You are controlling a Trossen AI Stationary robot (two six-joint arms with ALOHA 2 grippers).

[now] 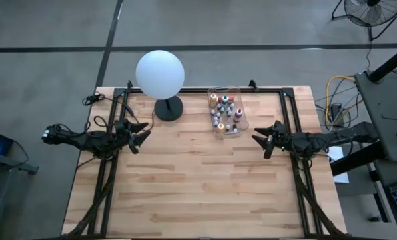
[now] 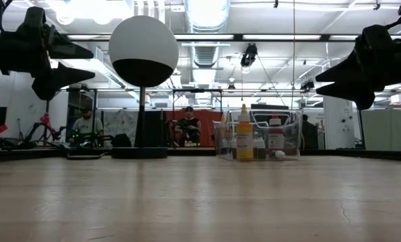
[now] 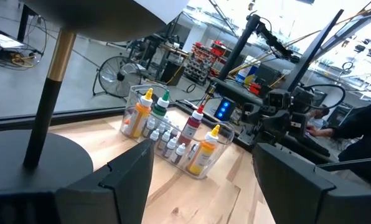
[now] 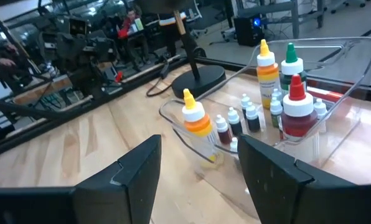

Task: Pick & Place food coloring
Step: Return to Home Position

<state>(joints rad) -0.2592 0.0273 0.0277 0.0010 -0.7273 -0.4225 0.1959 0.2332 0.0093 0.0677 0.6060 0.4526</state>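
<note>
Several small food coloring bottles (image 1: 224, 112) stand upright inside a clear plastic bin (image 1: 242, 121) at the table's far middle; orange, green and red ones show in the right wrist view (image 4: 296, 112) and in the left wrist view (image 3: 192, 127). My left gripper (image 1: 144, 137) hovers open above the table's left side, pointing toward the bin. My right gripper (image 1: 258, 141) hovers open above the right side, just near of the bin, nothing between its fingers.
A white globe lamp (image 1: 160, 73) on a black round base (image 1: 169, 109) stands left of the bin, close to my left gripper. Black rails (image 1: 288, 113) run along the table's sides. Bare wood lies toward the near edge. People sit in the room beyond (image 2: 187, 124).
</note>
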